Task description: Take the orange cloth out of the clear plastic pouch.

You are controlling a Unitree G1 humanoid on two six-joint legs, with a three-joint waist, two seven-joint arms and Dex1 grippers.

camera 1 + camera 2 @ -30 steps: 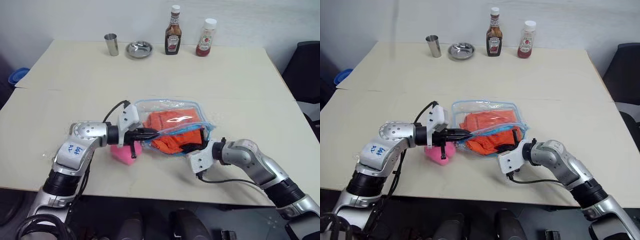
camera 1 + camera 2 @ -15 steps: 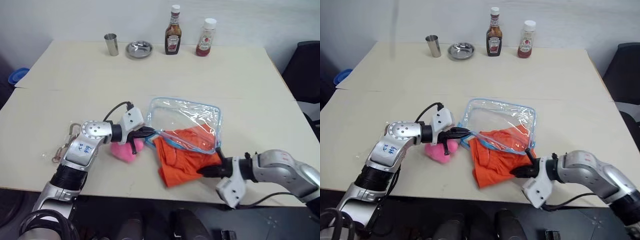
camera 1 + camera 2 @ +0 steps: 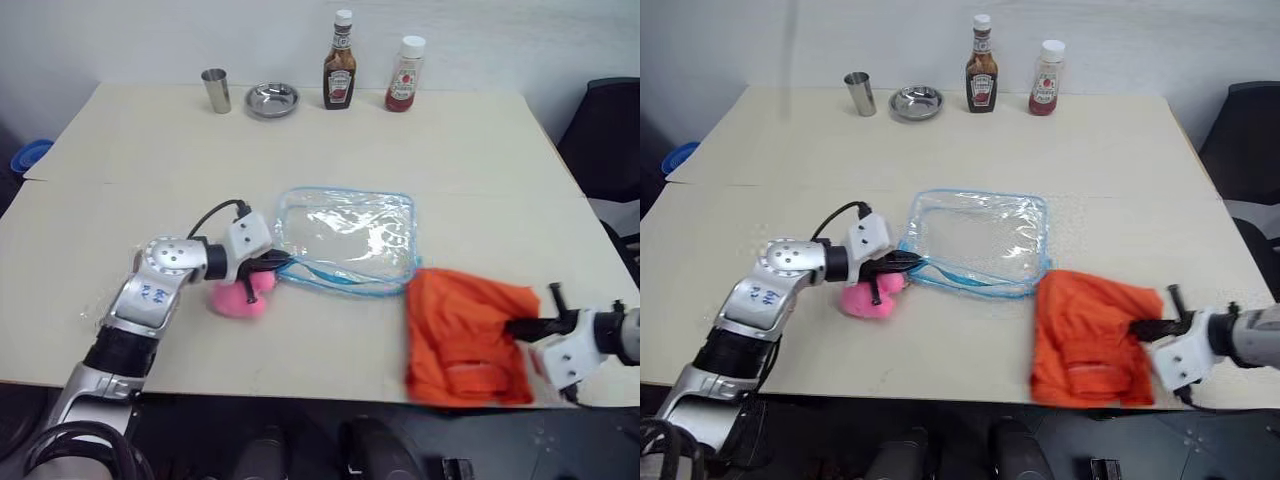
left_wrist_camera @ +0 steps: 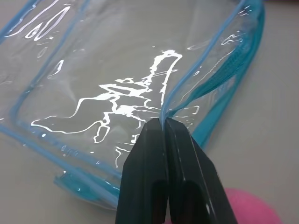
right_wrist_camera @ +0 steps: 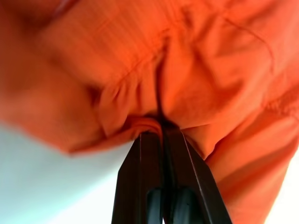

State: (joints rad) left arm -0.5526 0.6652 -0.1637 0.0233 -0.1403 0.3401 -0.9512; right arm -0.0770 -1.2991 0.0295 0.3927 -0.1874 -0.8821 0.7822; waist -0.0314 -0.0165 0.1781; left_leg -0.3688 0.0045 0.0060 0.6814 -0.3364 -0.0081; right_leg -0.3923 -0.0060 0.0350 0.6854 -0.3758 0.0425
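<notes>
Where half a second back it hung halfway out of the mouth, the orange cloth (image 3: 465, 335) is now fully clear of the clear plastic pouch (image 3: 348, 240), lying bunched at the counter's (image 3: 300, 140) near right edge, right beside the pouch, part of it drooping over the rim. Right gripper (image 3: 1140, 327) has swung out to the right with it; its fingers (image 5: 161, 158) are clenched on a fold of the fabric, seen close in the right wrist view. Pouch now empty and see-through, flat near the middle of the counter. Left gripper (image 3: 275, 262) has barely shifted and keeps its fingers (image 4: 163, 140) pinched on the blue trim at the pouch's open corner, anchoring it. Pink pom-pom (image 3: 238, 298) sits just beside that hand. Judgement: the extraction itself looks complete; what remains is setting the cloth down and releasing both grips. Risk: cloth slipping off the edge once freed. Far side: metal cup (image 3: 214, 90), small steel bowl (image 3: 272, 99), two sauce bottles (image 3: 340, 75), undisturbed.
</notes>
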